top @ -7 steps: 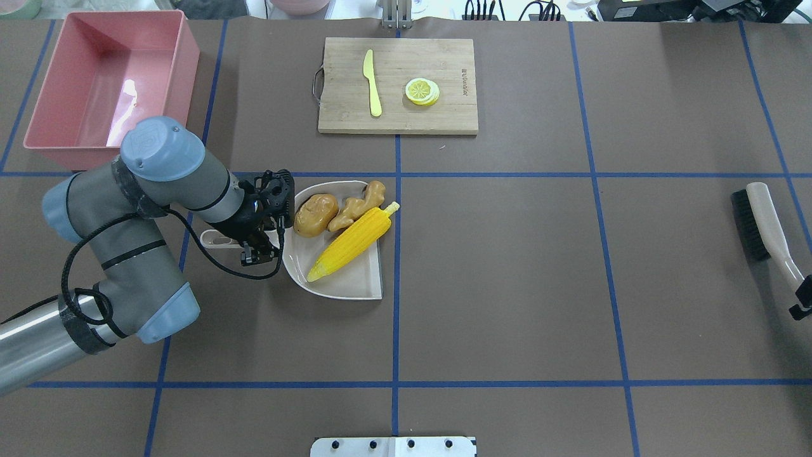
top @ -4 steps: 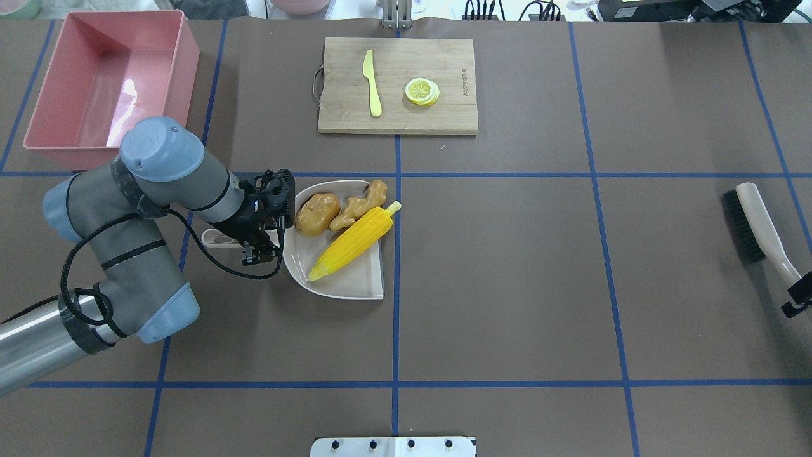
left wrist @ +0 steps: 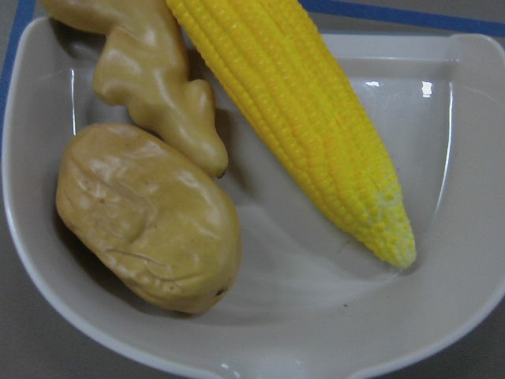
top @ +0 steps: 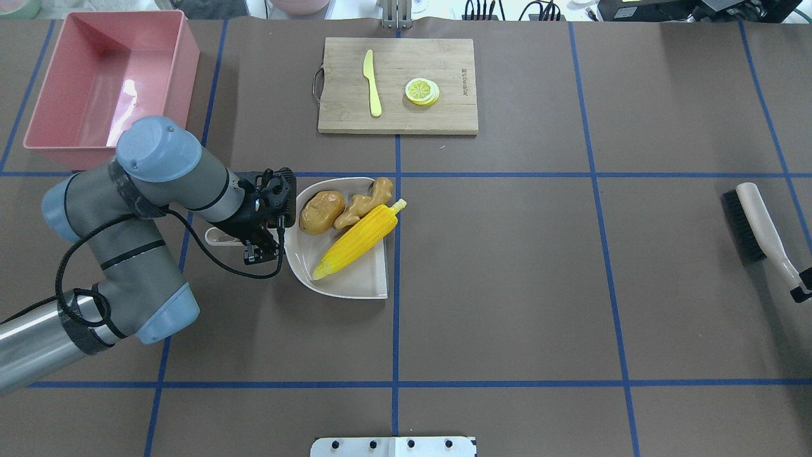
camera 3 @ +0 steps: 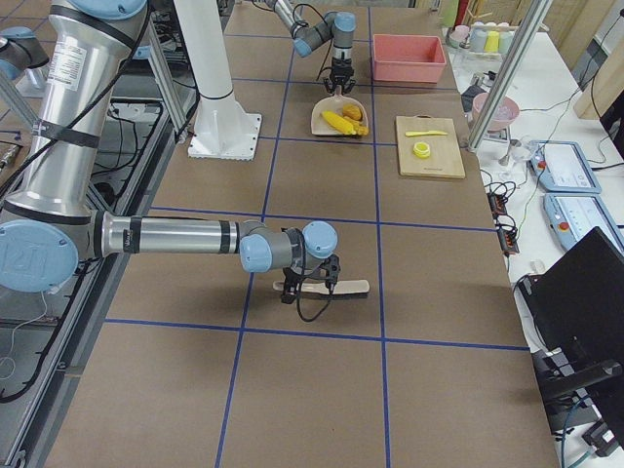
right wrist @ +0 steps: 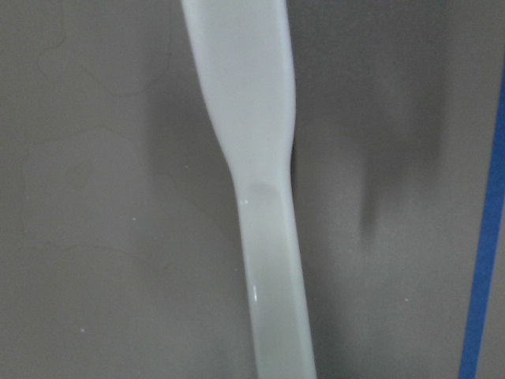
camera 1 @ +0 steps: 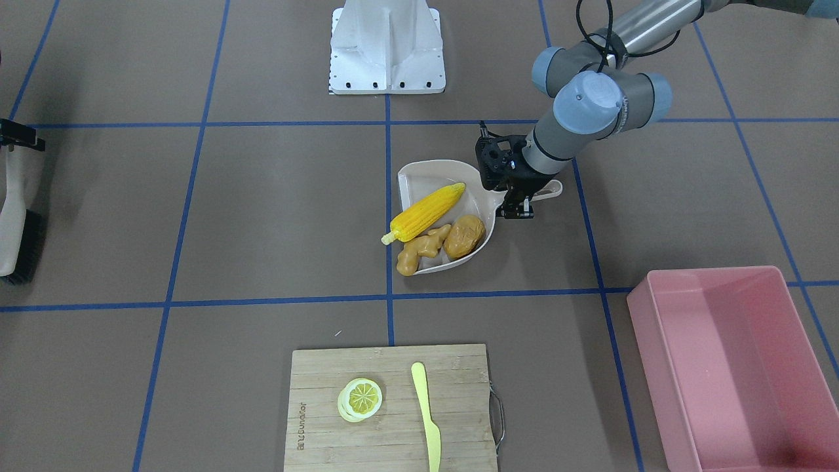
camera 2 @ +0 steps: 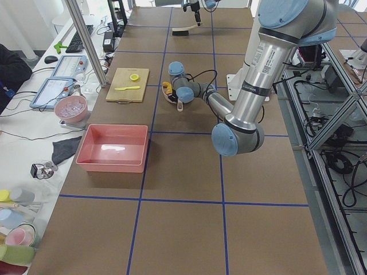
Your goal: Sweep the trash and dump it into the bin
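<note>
Yellow corn cob (camera 3: 338,122) lies in the beige dustpan (camera 3: 318,123).

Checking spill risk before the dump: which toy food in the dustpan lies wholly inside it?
The brown potato, against the dustpan's curved back wall; the corn cob and ginger root both poke past its open front edge.

"Can you read anything from here?"

"Hardly. There's a dark mark (camera 1: 301,426) stamped along one short edge of the board (camera 1: 393,429). It's a single line of letters, but too small to make out in either view from above."

"And on the robot?"

"The right arm has a line of print running down its silver tube in the right side view. That's too fine to read as well. So no text, number or sign I can actually read."
</note>
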Controlling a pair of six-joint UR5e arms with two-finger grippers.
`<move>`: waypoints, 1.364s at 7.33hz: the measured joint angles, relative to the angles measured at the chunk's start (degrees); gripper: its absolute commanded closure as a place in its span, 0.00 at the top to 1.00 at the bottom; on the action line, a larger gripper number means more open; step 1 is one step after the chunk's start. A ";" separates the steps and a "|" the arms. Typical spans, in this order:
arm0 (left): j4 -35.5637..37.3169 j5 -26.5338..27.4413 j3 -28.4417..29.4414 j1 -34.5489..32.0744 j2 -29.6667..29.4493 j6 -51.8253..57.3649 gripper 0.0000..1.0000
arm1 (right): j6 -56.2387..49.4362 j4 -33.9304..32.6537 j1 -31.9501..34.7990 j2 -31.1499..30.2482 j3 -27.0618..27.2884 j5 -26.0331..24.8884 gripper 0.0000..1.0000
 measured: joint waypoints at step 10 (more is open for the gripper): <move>-11.99 -0.14 -6.34 -3.60 0.33 -13.83 0.00 | -25.92 -30.24 32.73 6.31 2.16 -15.82 1.00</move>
